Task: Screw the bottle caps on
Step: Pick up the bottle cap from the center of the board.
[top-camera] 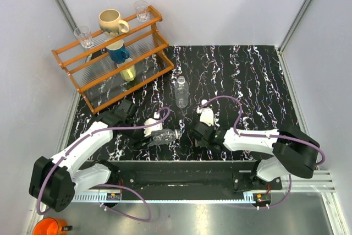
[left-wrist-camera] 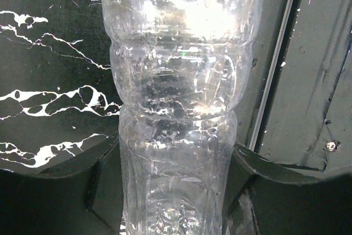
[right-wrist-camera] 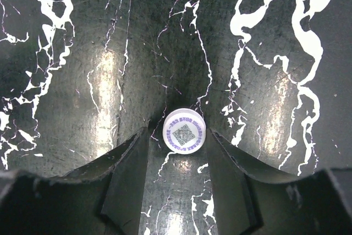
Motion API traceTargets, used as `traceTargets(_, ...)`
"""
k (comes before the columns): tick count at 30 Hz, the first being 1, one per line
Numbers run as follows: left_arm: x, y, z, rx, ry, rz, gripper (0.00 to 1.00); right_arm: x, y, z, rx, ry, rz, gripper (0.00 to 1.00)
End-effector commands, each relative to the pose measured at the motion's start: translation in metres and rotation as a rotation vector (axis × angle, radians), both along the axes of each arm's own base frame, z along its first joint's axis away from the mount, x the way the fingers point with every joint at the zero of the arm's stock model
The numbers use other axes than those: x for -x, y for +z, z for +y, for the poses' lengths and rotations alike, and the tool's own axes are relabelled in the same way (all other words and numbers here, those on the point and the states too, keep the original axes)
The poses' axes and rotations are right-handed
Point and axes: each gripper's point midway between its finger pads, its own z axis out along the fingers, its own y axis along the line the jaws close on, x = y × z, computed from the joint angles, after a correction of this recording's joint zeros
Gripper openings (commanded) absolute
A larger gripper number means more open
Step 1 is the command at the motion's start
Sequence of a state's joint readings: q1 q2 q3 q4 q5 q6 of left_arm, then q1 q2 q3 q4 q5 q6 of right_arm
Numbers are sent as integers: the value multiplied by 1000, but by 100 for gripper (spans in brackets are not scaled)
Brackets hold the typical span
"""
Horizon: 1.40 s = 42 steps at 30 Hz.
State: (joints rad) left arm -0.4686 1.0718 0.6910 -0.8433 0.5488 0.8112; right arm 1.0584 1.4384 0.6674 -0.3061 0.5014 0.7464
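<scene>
The left gripper (left-wrist-camera: 173, 159) is clamped on a clear ribbed bottle (left-wrist-camera: 176, 81), whose body runs forward from between its fingers. The right gripper (right-wrist-camera: 180, 131) has its jaws apart. A white printed cap (right-wrist-camera: 183, 130) lies on the marbled table (right-wrist-camera: 82, 53) between the fingertips, with a slim gap on each side. A second bottle (top-camera: 181, 92) stands ahead of both grippers.

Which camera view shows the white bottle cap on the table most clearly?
The right wrist view. The bottle cap lies top up on the table, between the fingers of the right gripper, and its printed code shows. In the top external view I cannot find it. The left wrist view shows a bottle, no cap.
</scene>
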Motion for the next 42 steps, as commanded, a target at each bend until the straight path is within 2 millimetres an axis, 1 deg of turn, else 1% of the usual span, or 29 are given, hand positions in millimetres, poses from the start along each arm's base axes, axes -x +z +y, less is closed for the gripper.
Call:
traceTargets(1, -2, 4, -4, 33, 1, -26, 37, -1, 1, 4, -27, -7, 3, 53)
traceTargets(5, -2, 3, -4, 35, 5, -20, 37, -1, 0, 2, -12, -3, 7, 51)
traceTargets(9, -1, 3, -4, 33, 6, -18, 37, 0, -1, 2, -1, 2, 14, 47)
traceTargets(13, -2, 3, -4, 37, 12, -26, 37, 0, -1, 1, 13, 12, 16, 41)
traceTargets(15, -2, 3, -4, 34, 15, -28, 37, -1, 2, 2, 21, 22, 11, 35)
traceTargets(16, -3, 3, -3, 33, 16, -32, 37, -3, 7, 3, 15, 29, 3, 33)
traceTargets(17, -3, 4, -3, 32, 16, -36, 37, -5, 13, 6, 8, 37, -9, 29)
traceTargets(18, -3, 6, -2, 34, 9, -44, 37, -7, 17, 7, 13, 59, -22, 28)
traceTargets(20, -2, 12, -3, 40, 5, -47, 37, -12, 38, 13, -20, 81, -66, 26)
traceTargets(21, -1, 15, -4, 44, 0, -46, 37, -14, 53, 15, -45, 100, -100, 24)
traceTargets(22, 3, 17, -3, 45, -2, -26, 37, -15, 62, 16, -61, 110, -117, 24)
traceTargets(23, 1, 22, -5, 51, 2, -31, 38, -16, 72, 18, -81, 121, -133, 23)
traceTargets(24, 4, 24, -4, 49, 8, -18, 38, -16, 86, 20, -110, 141, -159, 21)
traceTargets(26, 3, 29, -1, 41, 21, -29, 37, -14, 97, 21, -138, 168, -175, 20)
traceTargets(27, 2, 31, 0, 35, 28, -40, 37, -11, 107, 22, -169, 189, -185, 20)
traceTargets(29, -2, 36, 6, 25, 51, -72, 37, -7, 113, 23, -198, 212, -189, 19)
traceTargets(30, -1, 40, 7, 24, 49, -78, 36, -3, 122, 27, -236, 239, -199, 19)
traceTargets(31, -2, 43, 8, 27, 52, -85, 36, 0, 121, 27, -247, 256, -199, 19)
traceTargets(32, -3, 45, 10, 28, 59, -82, 36, 2, 124, 28, -265, 274, -204, 19)
traceTargets(33, -3, 50, 11, 25, 60, -74, 36, 6, 136, 33, -312, 310, -225, 19)
traceTargets(35, -1, 52, 12, 44, 64, -20, 35, 11, 142, 36, -347, 362, -240, 18)
traceTargets(36, 3, 54, 14, 45, 53, 9, 35, 16, 158, 42, -396, 420, -275, 18)
traceTargets(37, 3, 61, 9, 79, 48, 31, 34, 20, 163, 43, -412, 452, -288, 18)
traceTargets(38, 2, 63, 12, 91, 61, 50, 34, 22, 171, 44, -427, 479, -304, 15)
traceTargets(39, 6, 62, 13, 88, 46, 94, 34, 28, 183, 46, -445, 537, -335, 15)
traceTargets(40, 6, 69, 10, 113, 37, 104, 34, 29, 193, 46, -456, 554, -356, 15)
traceTargets(41, 7, 70, 10, 117, 33, 114, 33, 31, 199, 46, -461, 576, -369, 14)
traceTargets(42, 11, 70, 10, 116, 18, 136, 33, 38, 206, 47, -470, 634, -384, 14)
